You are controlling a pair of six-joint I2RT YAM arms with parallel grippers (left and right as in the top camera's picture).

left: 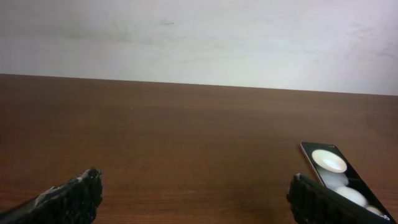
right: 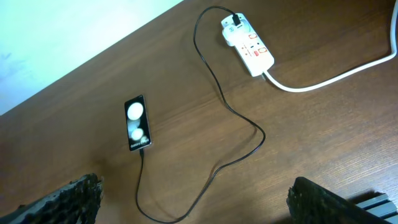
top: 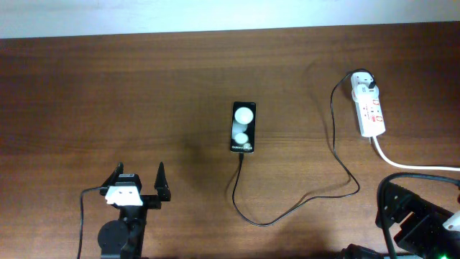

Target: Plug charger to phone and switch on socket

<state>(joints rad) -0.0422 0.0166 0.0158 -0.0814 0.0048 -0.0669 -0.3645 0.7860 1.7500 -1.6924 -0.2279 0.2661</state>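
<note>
- Small glossy black phone, lying flat.
- Thin black charger cable, tip touching phone.
- White elongated socket strip.
- Left gripper, right gripper: spread wide, empty.

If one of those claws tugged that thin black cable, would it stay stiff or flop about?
Probably floppy: the charger lies in loose curves. Its tip meets the phone, so a tug might drag the phone too.
</note>
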